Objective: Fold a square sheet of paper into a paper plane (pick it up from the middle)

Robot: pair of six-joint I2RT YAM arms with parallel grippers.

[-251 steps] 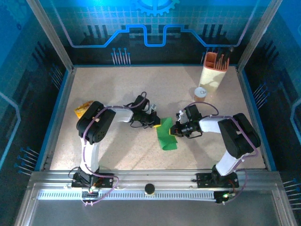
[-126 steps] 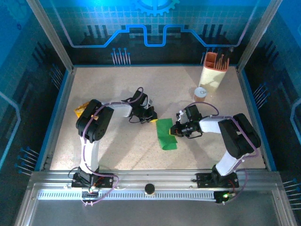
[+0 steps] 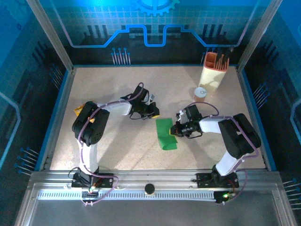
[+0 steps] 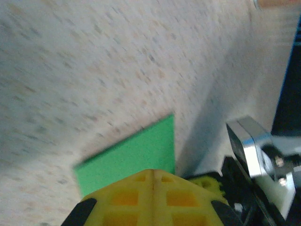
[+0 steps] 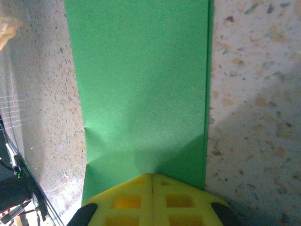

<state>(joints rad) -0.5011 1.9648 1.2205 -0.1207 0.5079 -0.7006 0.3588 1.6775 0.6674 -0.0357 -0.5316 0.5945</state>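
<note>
In the top external view, you have the square sheet of paper, thin bright-green paper folded into a narrower rectangle, lying flat on the speckled beige table near its middle, between the two arms. The left gripper sits just beyond the sheet's far left corner, apart from it. The right gripper meets the sheet's right edge. From this height you cannot judge the fingers of either one. A crinkled yellow-orange snack packet lies near the left wall, beside the left arm's elbow. A tall cream and orange holder stands at the far right corner, with a small round orange-rimmed object just in front of it.

In the left wrist view, your left gripper shows its yellow waffle-patterned fingers pressed together, with nothing between them. The green sheet lies on the table just past the tip, one corner pointing away. A silver metal block on dark hardware stands at the right.

In the right wrist view, your right gripper also has its yellow fingers together, the tip resting at the near end of the green sheet. The paper runs straight away from the tip, with slanted creases spreading from it. You cannot tell whether paper is pinched in the seam.
</note>
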